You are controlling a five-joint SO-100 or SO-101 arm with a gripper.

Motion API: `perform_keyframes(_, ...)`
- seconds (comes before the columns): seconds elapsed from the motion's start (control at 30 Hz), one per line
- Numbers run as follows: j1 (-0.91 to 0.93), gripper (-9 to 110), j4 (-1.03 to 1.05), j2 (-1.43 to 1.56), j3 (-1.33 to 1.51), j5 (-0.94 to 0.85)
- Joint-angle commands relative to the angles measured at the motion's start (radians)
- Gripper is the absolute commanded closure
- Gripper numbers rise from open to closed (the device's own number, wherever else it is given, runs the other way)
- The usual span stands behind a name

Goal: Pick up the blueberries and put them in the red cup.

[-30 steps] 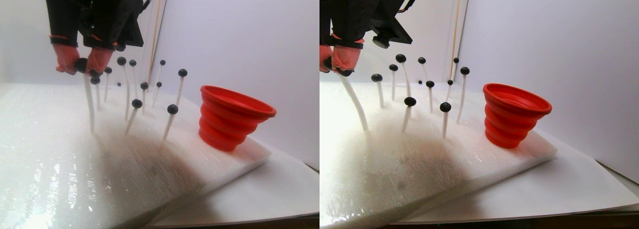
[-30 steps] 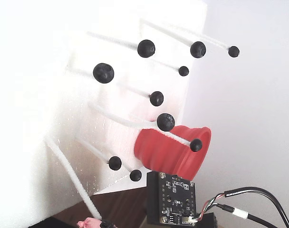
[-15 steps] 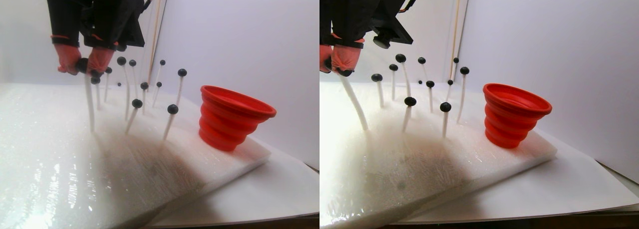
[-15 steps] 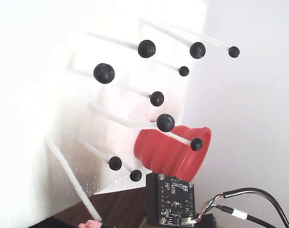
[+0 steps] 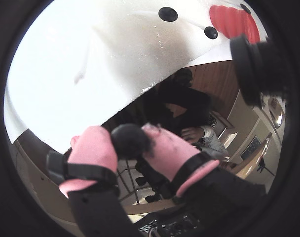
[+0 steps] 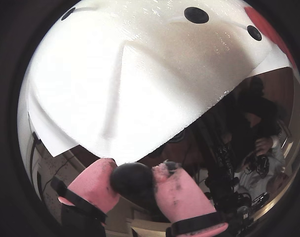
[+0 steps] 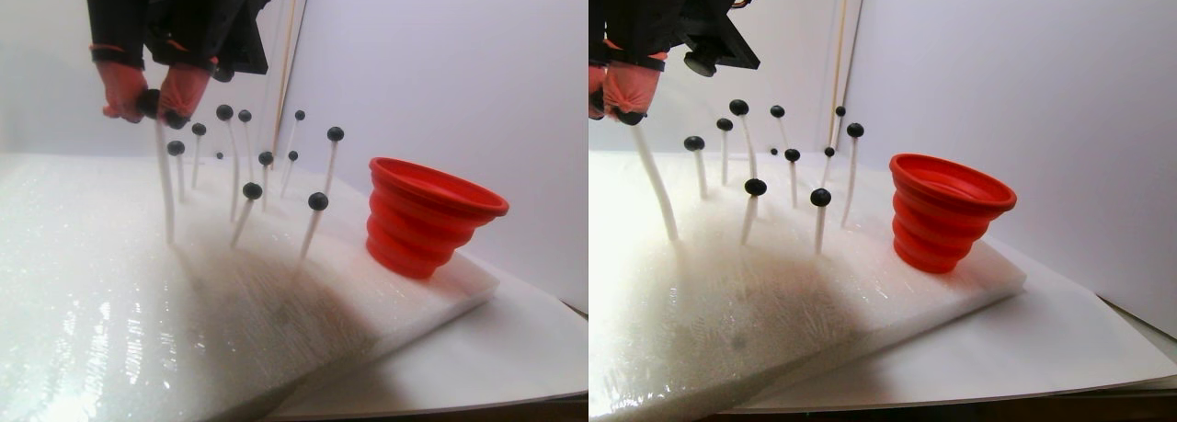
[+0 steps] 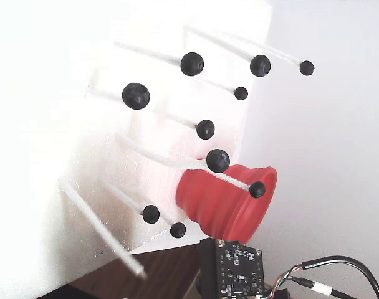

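My gripper (image 7: 145,106) hangs at the upper left of the stereo pair view, its pink fingertips shut on one blueberry (image 7: 149,102). Both wrist views show that dark ball (image 5: 130,140) (image 6: 132,178) squeezed between the pink pads (image 5: 93,150). Just below the fingers stands a bent white stick (image 7: 165,192), and the fixed view shows its free end (image 8: 139,273) bare. Several more blueberries (image 7: 318,201) (image 8: 135,96) sit on upright sticks in the white foam slab (image 7: 110,293). The red cup (image 7: 428,215) (image 8: 224,202) stands on the slab's right corner, well right of the gripper.
The foam slab lies tilted on a white sheet (image 7: 478,348) with a pale wall close behind. A black circuit board (image 8: 236,271) with cables sits at the bottom of the fixed view. The thin sticks crowd the space between the gripper and the cup.
The gripper has risen with the blueberry in it. The berry has come off its stick, whose end now shows bare, and the pink fingertips have left the bottom of the fixed view.
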Motion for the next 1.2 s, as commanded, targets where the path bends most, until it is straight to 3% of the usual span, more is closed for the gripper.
perform_keyframes(0.0, 0.008, 91, 0.025, 0.066, -0.084, 0.008)
perform_keyframes(1.17, 0.268, 91, 0.184, 0.155, -0.235, -0.115)
